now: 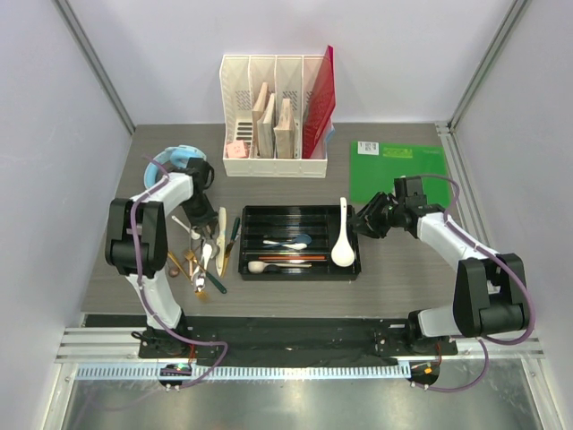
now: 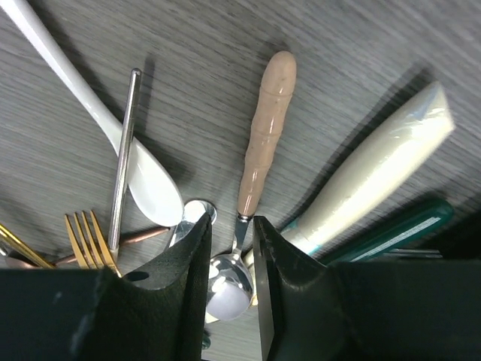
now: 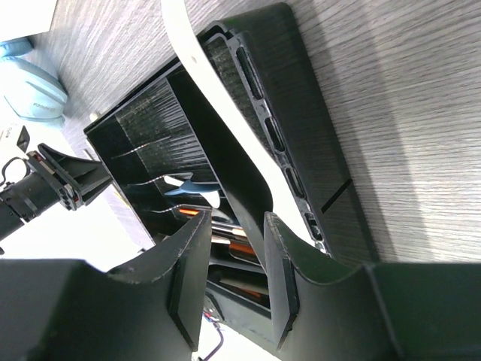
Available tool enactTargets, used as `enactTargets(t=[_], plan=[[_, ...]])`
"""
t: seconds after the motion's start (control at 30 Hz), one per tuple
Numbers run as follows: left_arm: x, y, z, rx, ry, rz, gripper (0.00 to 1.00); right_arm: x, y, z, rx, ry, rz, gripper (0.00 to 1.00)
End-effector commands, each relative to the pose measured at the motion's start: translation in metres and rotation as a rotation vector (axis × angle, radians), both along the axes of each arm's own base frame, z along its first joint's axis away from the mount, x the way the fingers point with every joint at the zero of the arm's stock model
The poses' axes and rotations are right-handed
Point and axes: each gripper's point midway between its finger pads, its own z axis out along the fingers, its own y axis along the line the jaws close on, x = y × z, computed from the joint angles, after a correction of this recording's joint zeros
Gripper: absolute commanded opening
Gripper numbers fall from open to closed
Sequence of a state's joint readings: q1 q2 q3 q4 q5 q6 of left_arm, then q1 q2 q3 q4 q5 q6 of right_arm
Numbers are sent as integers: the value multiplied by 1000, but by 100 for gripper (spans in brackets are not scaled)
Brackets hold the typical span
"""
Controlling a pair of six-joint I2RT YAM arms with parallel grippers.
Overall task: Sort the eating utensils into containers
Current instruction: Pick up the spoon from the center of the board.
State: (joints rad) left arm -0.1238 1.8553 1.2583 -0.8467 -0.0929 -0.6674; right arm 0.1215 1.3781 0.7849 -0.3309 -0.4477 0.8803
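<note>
So the left gripper point(image 2: 229, 226) is spread, straddling the thin steel neck of the wooden-handled spoon point(image 2: 264, 135), ribbed grip, in the loose pile toward the bench's point(image 1: 385, 278) left edge. The right gripper point(image 3: 239, 226) is spread too, beside the glossy ceramic spoon point(image 3: 207, 90), whose curved handle lies in the black plastic tray point(image 3: 301, 113) mid-bench.

- The white-and-black left arm point(image 1: 143, 235) is folded at the elbow, wrist pitched down; the black two-finger left gripper point(image 2: 231, 222) is narrowly parted.
- The right arm point(image 1: 448, 237) reaches inward, held low; the right gripper point(image 3: 237, 222) is also slightly parted.
</note>
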Motion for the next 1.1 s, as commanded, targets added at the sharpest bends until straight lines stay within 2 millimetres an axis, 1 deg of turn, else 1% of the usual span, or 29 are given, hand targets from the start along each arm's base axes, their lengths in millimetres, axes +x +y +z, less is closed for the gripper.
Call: enactTargets(t=[0.0,0.13,0.23,0.37,0.43,0.5,0.6,0.63,0.67,0.73,0.77,0.83,0.87,0.97,1.07], plan=[[-3,0,-15,-14,26,-29,29,5,1,3,-6,-18,17,40],[-6,0,-24,-19,45,-37,27,6,1,3,-8,-16,20,40],[-10,-2,-33,-27,66,-39,22,6,1,2,-8,-14,22,40],[-11,-5,-40,-46,68,-35,12,6,2,2,-6,-14,23,40],[-12,-7,-40,-57,61,-38,0,6,2,2,-6,-14,25,40],[-10,-10,-36,-72,48,-41,0,5,2,2,-6,-11,25,40],[-3,-11,-24,-83,-6,-50,0,5,2,2,-5,-13,27,40],[1,-21,-10,-136,-49,-60,0,5,1,1,-6,-10,23,40],[3,-22,-4,-147,-69,-59,0,5,1,2,-6,-11,23,40],[10,-27,15,-173,-122,-57,0,5,2,2,-5,-11,25,40],[13,-28,30,-182,-164,-50,0,5,2,2,-6,-11,25,40],[18,-29,47,-190,-205,-38,0,5,2,2,-5,-14,23,40],[22,-31,59,-199,-239,-30,0,5,2,1,-4,-10,24,40],[26,-34,76,-218,-266,-21,0,5,2,2,-4,-13,26,40],[27,-38,85,-240,-265,-6,0,5,3,4,2,-16,25,40]])
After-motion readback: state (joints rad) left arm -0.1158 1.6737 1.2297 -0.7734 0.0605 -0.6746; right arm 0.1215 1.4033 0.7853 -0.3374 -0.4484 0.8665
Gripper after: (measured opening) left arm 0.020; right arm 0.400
